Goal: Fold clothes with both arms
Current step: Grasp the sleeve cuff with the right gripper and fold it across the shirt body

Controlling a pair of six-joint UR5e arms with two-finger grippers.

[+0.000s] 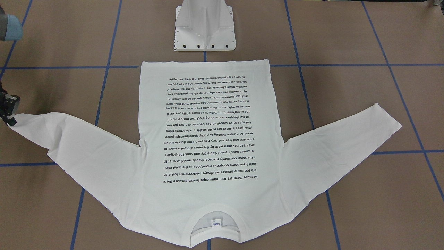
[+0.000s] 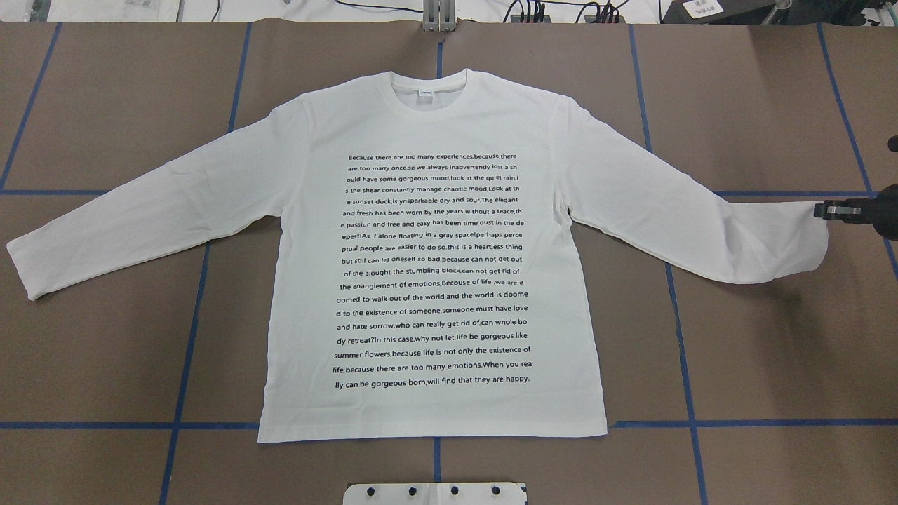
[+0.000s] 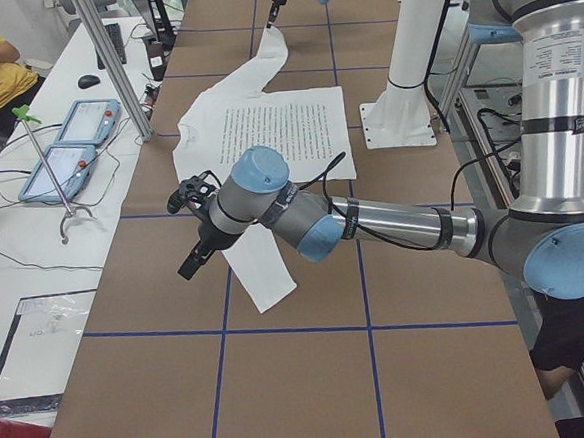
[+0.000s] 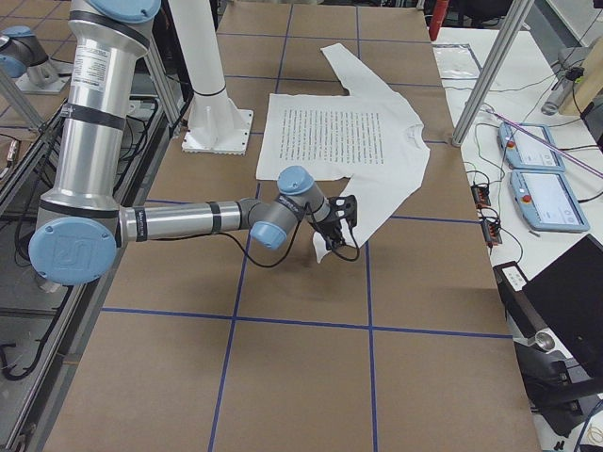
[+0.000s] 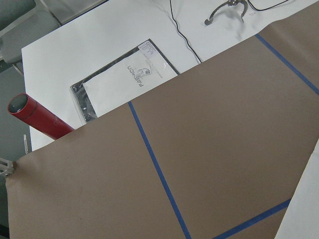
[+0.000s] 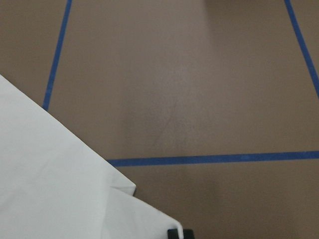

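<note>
Right pincer (image 2: pixel 826 210) pinches the raised near cuff of the shirt (image 2: pixel 435 231), which lies flat and print-up on the desk (image 2: pixel 105 351), left pincer (image 3: pixel 188 241) hangs by the other sleeve, spread or closed I cannot tell; best carry the cuff low and taut across the chest without dragging the body.

One white shirt (image 2: pixel 435 280), two robot arms (image 3: pixel 402 221) (image 4: pixel 179 218), one white stand (image 1: pixel 204 31)
</note>
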